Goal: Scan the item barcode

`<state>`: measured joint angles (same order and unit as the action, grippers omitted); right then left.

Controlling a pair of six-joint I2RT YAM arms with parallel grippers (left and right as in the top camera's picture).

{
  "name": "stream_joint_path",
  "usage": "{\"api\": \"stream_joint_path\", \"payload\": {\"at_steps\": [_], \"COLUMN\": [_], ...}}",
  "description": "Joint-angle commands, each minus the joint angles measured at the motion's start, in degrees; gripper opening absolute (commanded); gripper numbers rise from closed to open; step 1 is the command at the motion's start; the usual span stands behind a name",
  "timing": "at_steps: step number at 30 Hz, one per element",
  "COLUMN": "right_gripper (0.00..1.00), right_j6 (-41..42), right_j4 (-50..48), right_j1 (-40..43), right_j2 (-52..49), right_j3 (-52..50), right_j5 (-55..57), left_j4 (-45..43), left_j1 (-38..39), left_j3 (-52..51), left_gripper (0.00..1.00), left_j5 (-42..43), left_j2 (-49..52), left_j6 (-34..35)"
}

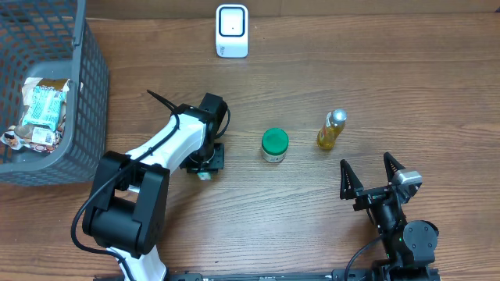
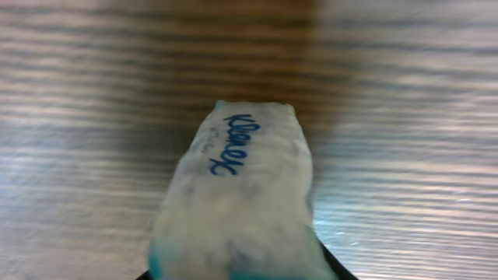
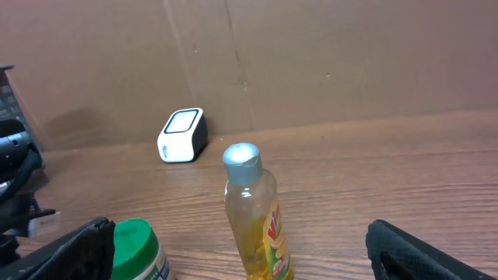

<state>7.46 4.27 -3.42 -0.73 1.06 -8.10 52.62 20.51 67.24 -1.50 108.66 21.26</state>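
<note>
**Colleague:** Where is the item at this moment?

**Operator:** It is between the jaws of my left gripper [image 1: 205,168]. It is the soft white plastic tissue pack with blue lettering [image 2: 237,194]. It points forward from the wrist, low over the brown wooden table [image 1: 312,234]. I cannot tell if it touches the wood.

**Colleague:** Do you hold it?

**Operator:** I judge yes. The jaws are narrowed onto the two long sides of the tissue pack and seem to press it. They are not fully together, because the pack fills the gap. I take it by the sides so that the broad faces are free. I believe the barcode is on one of them, but I cannot see it.

**Colleague:** And the reader?

**Operator:** The small white box-shaped barcode scanner [image 1: 232,31] stands well ahead of the left gripper, with its window tilted upward. So the next move, I think, is to lift the pack, carry it forward and turn a broad face to that window.

**Colleague:** What about the other arm?

**Operator:** My right gripper [image 1: 365,161] is spread fully wide and holds nothing. Just in front of it are the yellow plastic bottle with silver cap [image 3: 253,218] and the round jar with green lid [image 1: 274,144]. Both are to the right of the left gripper and apart from it, so I expect no disturbance.
</note>
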Motion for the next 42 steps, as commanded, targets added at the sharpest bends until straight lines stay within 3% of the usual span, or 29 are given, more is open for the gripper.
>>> {"api": "stream_joint_path", "payload": {"at_steps": [1,8,26,32,36,42], "right_gripper": [1.0,1.0,1.0,1.0,1.0,1.0], "right_j6": [0.02,0.02,0.02,0.02,0.02,0.02], "right_j4": [-0.24,-0.24,-0.24,-0.24,-0.24,-0.24], "right_j1": [-0.26,-0.26,-0.26,-0.26,-0.26,-0.26], "right_j2": [0.57,0.57,0.57,0.57,0.57,0.57], "right_j3": [-0.61,-0.61,-0.61,-0.61,-0.61,-0.61], "right_j5": [0.5,0.5,0.5,0.5,0.5,0.5], "left_j4": [-1.29,-4.09,-14.34,-14.1,-13.57,-6.19], "left_j1": [0.44,4.15,14.27,14.78,14.78,13.86], "left_j3": [0.04,1.33,2.78,2.78,2.91,8.74], "left_gripper": [0.28,0.26,0.31,0.47,0.69,0.72], "left_j5": [4.35,4.35,2.93,3.02,3.02,2.05], "left_j2": [0.0,0.0,0.0,0.0,-0.02,-0.04], "left_j6": [2.71,10.43,18.23,18.18,18.16,15.3]}}
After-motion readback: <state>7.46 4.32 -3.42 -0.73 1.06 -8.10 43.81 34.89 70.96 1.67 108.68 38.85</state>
